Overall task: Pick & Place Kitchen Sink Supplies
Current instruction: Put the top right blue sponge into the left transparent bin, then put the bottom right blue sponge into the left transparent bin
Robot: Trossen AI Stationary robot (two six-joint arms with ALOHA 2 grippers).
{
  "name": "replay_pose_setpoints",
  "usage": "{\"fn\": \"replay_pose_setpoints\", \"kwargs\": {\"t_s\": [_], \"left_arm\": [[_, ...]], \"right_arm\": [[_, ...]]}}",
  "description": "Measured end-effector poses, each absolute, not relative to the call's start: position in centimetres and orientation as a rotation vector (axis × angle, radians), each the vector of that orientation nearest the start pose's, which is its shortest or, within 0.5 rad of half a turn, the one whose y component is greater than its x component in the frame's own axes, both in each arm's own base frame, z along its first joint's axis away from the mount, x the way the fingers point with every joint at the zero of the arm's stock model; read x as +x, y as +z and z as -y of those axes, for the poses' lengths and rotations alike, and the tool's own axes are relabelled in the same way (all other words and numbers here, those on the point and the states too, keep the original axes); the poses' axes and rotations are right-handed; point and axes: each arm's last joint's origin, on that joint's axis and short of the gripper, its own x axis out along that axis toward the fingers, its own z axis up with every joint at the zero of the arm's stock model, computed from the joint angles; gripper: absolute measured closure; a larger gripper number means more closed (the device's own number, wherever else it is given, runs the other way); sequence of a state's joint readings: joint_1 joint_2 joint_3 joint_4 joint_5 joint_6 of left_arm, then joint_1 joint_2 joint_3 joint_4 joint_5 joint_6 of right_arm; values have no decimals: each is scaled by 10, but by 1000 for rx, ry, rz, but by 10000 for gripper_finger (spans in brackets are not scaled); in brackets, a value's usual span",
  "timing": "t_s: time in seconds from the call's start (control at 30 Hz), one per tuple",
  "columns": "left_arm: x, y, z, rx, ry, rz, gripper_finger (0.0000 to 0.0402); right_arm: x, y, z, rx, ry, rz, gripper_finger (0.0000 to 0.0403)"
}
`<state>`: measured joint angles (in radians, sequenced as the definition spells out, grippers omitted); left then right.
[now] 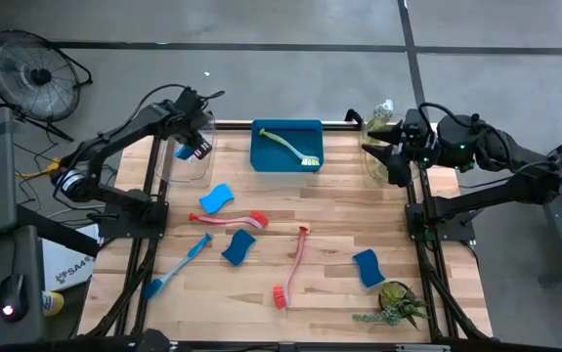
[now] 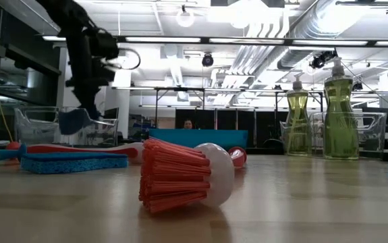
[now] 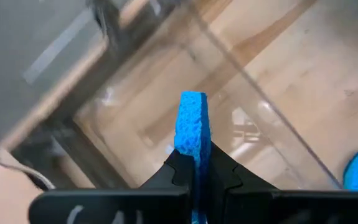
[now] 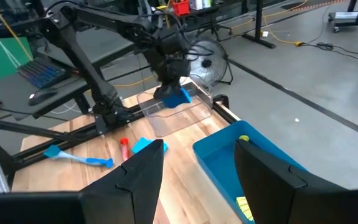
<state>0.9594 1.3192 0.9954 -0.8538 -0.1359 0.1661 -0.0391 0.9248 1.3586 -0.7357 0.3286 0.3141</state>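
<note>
Over the desk [image 1: 339,230], left gripper [image 3: 194,163] pinches a blue sponge [image 3: 192,124] above the clear bin [image 1: 191,161]; right gripper [image 4: 197,163] waits half-open, empty. Releasing off-centre could bounce it off the rim.

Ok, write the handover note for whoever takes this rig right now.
Left gripper: fingers shut on a blue sponge, held over the clear bin at the table's back left.
Right gripper: fingers open, empty, waiting at the back right by the soap bottles.
Done: yellow-green brush lies in the blue tray.
Left on the table: three blue sponges, two pink-red brushes, one blue brush.
Whether the bottles count as placed, I cannot tell.
</note>
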Motion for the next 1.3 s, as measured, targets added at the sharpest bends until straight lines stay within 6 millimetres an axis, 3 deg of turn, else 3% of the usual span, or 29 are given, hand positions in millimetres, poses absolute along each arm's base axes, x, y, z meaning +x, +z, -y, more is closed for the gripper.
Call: {"fn": "replay_pose_setpoints", "kwargs": {"t_s": [0.3, 0.67, 0.83, 1.07, 1.2, 1.3], "left_arm": [[132, 227, -220, -568, 879, -1145, 394], [133, 223, -222, -604, 904, -1145, 345], [132, 223, -221, -604, 901, -1151, 292], [132, 227, -221, -575, 878, -1167, 178], [134, 247, -225, -512, 882, -1115, 133], [135, 272, -226, -450, 877, -1073, 123]], "right_arm": [[152, 442, 15, 265, -416, -250, 213], [164, 437, 16, 260, -418, -285, 214], [162, 438, 16, 260, -423, -280, 213], [162, 437, 16, 265, -426, -286, 214], [161, 436, 17, 268, -452, -289, 213], [159, 437, 17, 277, -479, -277, 213]]}}
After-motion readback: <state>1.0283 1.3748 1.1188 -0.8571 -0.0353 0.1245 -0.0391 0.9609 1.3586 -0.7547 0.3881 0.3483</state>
